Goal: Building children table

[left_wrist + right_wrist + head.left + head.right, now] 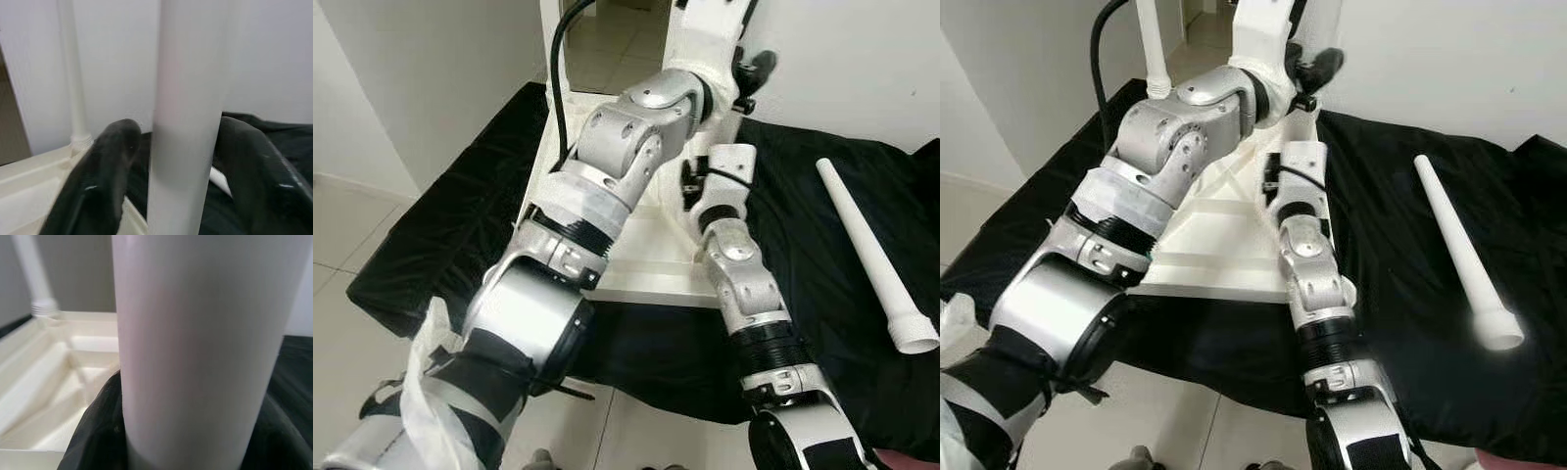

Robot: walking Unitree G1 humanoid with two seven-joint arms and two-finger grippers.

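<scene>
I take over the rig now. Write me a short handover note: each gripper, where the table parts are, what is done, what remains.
Left gripper: jaws around an upright white leg, near the far corner of the upturned tabletop.
Right gripper: jaws closed around the same leg, lower down.
Done: another leg already stands in the far left corner.
Left: seat the held leg; one loose leg lies on the black cloth to the right. I cannot tell about the near corners.

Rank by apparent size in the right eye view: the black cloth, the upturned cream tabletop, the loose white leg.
1. Black fabric cloth, spreading widest.
2. Upturned cream plastic tabletop, partly hidden by the arms.
3. Loose white tapered plastic leg lying on the cloth, smallest.
</scene>
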